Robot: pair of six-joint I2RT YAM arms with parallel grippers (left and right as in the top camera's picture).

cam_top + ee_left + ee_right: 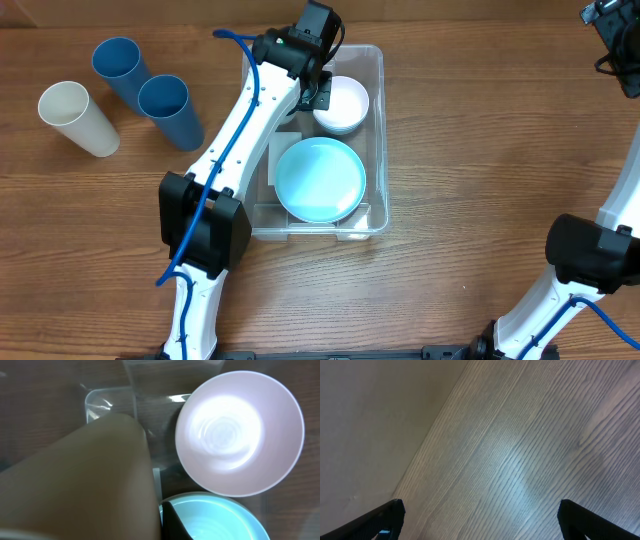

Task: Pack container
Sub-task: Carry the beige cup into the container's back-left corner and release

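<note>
**Q:** Where's the container?
**Me:** Middle of the table [480, 130]. The container [378, 130] is clear, with see-through walls and a white label [286, 150] on its floor. My left arm [245, 130] reaches across its left edge.

**Q:** What's in it?
**Me:** Two items. A white bowl [342, 104] sits upright in the far right corner. A pale blue plate [320, 180] lies flat in the near half, partly over the label. They sit just beside each other. In my left wrist view the bowl's rim overlaps the plate's edge, but I cannot confirm that they touch.

**Q:** Left gripper?
**Me:** My left gripper [320, 96] is over the container's far end, just left of the bowl, with its fingers pressed together. A blurred tan shape [85, 480] fills the left of the wrist view, too close to identify. I cannot tell whether I am pinching anything.

**Q:** Right one?
**Me:** My right gripper [480, 515] is at the far right corner of the table, well apart from the container. Its fingers are spread wide, with only wood grain showing between them.

**Q:** Outside the container?
**Me:** Three cups stand on the table at the far left. The far blue cup [120, 68] and the near blue cup [170, 110] are side by side, close together. A cream cup [78, 118] stands to their left. All three are apart from the container.
</note>
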